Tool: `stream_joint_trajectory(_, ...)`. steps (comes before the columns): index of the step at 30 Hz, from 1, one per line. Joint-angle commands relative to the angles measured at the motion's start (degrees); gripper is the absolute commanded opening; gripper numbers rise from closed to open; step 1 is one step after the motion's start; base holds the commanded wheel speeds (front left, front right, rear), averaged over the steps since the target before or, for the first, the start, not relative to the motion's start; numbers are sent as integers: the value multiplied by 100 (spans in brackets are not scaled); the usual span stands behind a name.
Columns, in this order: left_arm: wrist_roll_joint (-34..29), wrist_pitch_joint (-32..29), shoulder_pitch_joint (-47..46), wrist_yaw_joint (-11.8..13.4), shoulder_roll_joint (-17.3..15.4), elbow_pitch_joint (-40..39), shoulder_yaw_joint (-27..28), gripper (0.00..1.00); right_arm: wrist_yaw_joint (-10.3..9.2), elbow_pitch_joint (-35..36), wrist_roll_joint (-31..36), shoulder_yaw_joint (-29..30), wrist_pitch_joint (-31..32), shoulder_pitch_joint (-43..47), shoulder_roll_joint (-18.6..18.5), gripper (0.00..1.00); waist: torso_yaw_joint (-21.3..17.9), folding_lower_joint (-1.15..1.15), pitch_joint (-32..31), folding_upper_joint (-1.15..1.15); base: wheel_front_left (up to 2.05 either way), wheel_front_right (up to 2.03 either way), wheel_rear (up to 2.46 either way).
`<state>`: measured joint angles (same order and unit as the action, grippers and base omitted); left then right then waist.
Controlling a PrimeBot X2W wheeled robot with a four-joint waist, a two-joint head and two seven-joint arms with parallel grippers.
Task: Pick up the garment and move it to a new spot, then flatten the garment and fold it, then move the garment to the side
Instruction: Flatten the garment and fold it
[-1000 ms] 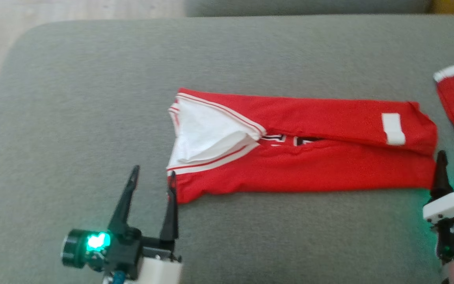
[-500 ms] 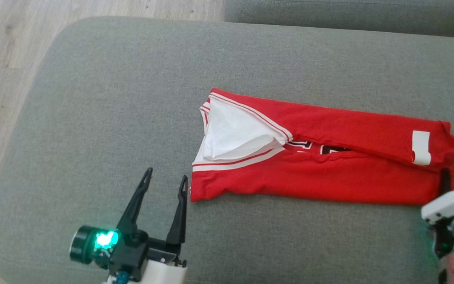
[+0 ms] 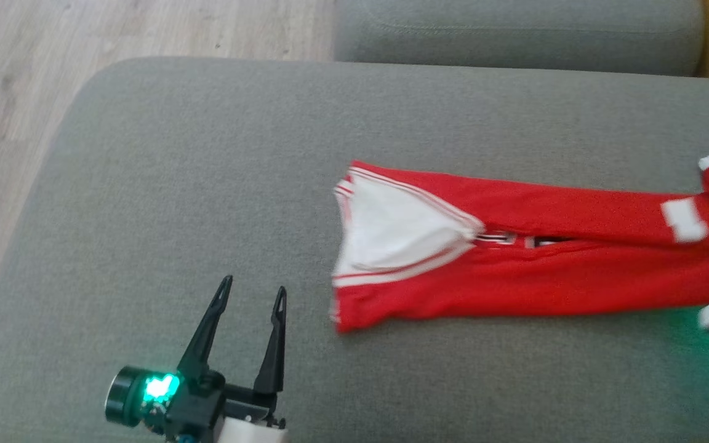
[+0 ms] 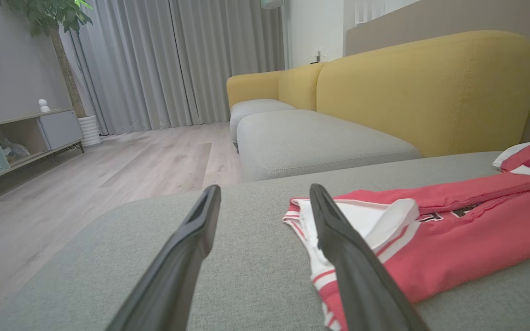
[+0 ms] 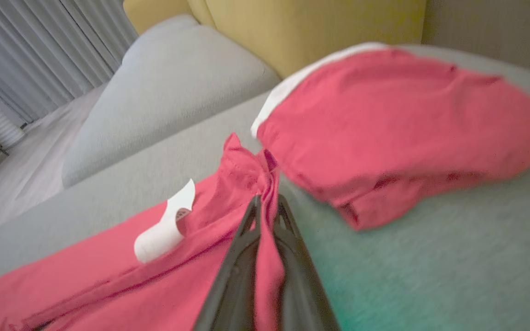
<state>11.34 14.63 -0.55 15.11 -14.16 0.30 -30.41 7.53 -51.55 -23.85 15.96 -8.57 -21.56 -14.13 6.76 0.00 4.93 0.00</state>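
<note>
Right gripper pinches one end of the folded garment, left gripper spread; moving it aside likely needs a steady drag.

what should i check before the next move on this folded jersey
1. right tool shut on the garment: ok, red hem bunched between its fingers.
2. left tool open: ok.
3. left tool holding the collar end: not ok, it is apart from the cloth, over the cushion.
4. garment lying as a long folded strip: ok.
5. second red garment free of the held end: cannot tell, it lies right beside it.
</note>
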Motion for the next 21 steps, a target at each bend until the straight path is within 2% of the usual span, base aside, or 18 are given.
stream_joint_trajectory(1, -49, 37, -115, -16, 7, -137, 271, 100, -4, 286, -72, -104, -86, -67, -271, 0, -40, 0, -38, 0, 0, 0, 0)
stream_joint_trajectory(3, -79, 37, -51, -48, 37, -136, 347, 100, -4, 637, -205, -195, 7, -27, -423, 0, -90, 0, -81, 0, 0, 0, 0)
stream_joint_trajectory(4, -108, 37, 15, -75, 65, -145, 423, 100, -4, 1122, -294, -354, 149, 33, -539, 0, -146, 0, -104, 0, 0, 0, 0)
stream_joint_trajectory(7, -146, 37, 87, -134, 111, -144, 523, 100, -4, 2018, -394, -626, 424, 82, -510, 0, -234, 0, -131, 0, 0, 0, 0)
stream_joint_trajectory(10, -199, 37, 105, -220, 178, -128, 569, 100, -4, 2974, -346, -873, 737, 99, -229, 0, -294, 0, -130, 0, 0, 0, 0)
stream_joint_trajectory(15, -285, 37, 39, -385, 325, -52, 586, 100, -4, 4151, -157, -1457, 1148, 154, 588, 0, -234, 0, -103, 0, 0, 0, 0)
stream_joint_trajectory(18, -325, 37, 23, -495, 390, -10, 600, 100, -4, 4396, -165, -1972, 1266, 183, 914, 0, -135, 0, -70, 0, 0, 0, 0)
stream_joint_trajectory(21, -373, 37, 7, -595, 425, 61, 624, 100, -4, 4290, -276, -2530, 1314, 197, 1073, 0, -18, 0, -40, 0, 0, 0, 0)
